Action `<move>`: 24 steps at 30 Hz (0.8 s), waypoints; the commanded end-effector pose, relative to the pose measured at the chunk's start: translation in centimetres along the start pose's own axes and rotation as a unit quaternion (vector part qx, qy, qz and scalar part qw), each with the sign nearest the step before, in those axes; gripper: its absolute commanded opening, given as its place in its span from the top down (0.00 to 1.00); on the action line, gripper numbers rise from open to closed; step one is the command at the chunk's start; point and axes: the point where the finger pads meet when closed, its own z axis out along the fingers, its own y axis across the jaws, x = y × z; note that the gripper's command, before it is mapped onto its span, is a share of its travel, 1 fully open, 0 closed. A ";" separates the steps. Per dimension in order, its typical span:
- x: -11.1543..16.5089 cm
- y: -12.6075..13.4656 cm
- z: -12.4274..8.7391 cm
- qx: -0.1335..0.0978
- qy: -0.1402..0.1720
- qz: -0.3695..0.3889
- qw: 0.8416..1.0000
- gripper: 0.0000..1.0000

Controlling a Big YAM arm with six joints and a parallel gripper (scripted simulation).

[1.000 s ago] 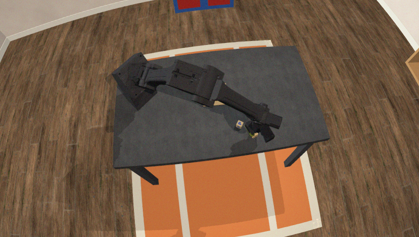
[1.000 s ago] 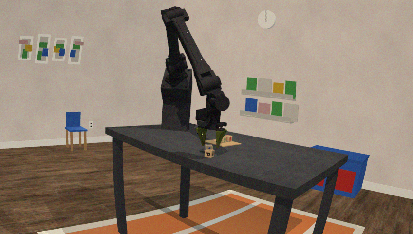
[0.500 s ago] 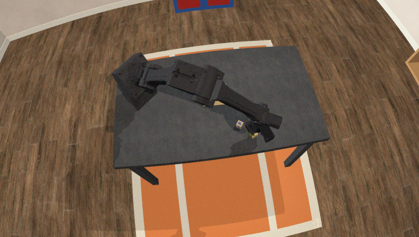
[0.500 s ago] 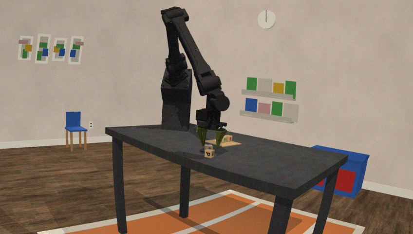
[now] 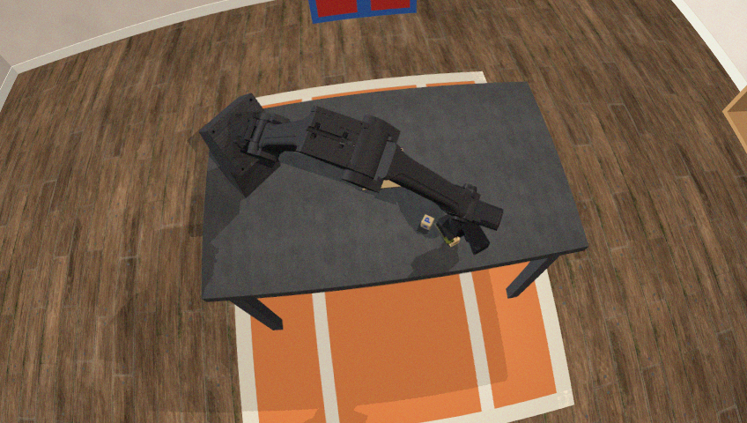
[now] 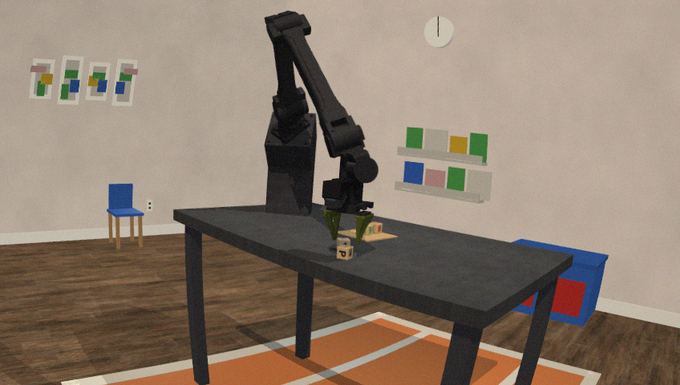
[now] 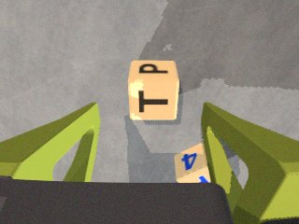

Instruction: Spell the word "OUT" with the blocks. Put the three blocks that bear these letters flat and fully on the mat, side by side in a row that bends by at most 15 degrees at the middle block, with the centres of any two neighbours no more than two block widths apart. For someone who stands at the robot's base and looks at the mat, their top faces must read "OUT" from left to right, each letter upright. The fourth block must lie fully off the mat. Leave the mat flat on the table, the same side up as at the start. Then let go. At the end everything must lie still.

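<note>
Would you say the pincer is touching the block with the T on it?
Apart. In the wrist view the T block sits on the table ahead of the open pincer, with bare grey surface between it and both green fingers.

Few characters can be read. In the wrist view, a wooden block (image 7: 155,90) on the bench (image 7: 63,37) bears a black "T" on the face turned toward the camera and a black "P" on the face above it. A second block (image 7: 192,163), partly hidden low in that view, shows a blue "4". From above, a block (image 5: 426,222) shows a blue "P" on its top face. In the exterior view, the front block (image 6: 344,252) carries a black "P"; the markings on the blocks (image 6: 377,228) behind it are too small to read.
</note>
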 end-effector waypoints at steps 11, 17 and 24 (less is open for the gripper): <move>-1.1 0.5 2.1 -0.005 -0.010 0.000 1.000 0.37; -1.7 0.6 3.3 -0.007 -0.014 0.003 1.000 0.37; -1.2 0.9 4.0 -0.008 -0.011 0.000 1.000 0.37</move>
